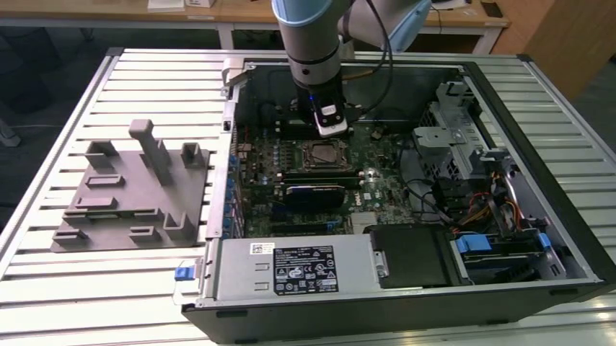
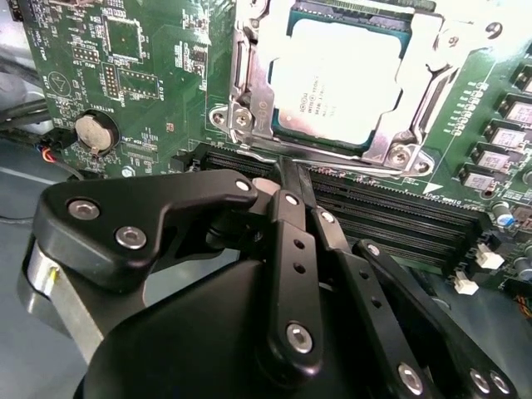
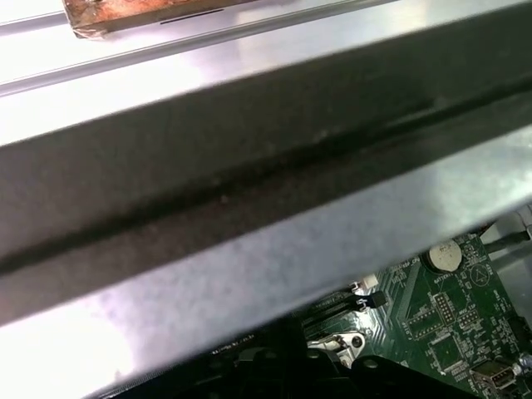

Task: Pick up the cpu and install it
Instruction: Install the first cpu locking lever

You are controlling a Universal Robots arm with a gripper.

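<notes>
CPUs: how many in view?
1. The cpu sits in the motherboard socket, seen in the second wrist view just past the claw; in the exterior view it lies below the arm. None on the grey fixture, though its blocks could hide one.

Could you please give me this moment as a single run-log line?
stage: cpu seated in motherboard socket | gripper: shut, empty, just beside socket | arm: inside open computer case | fixture block: no chip visible
</notes>
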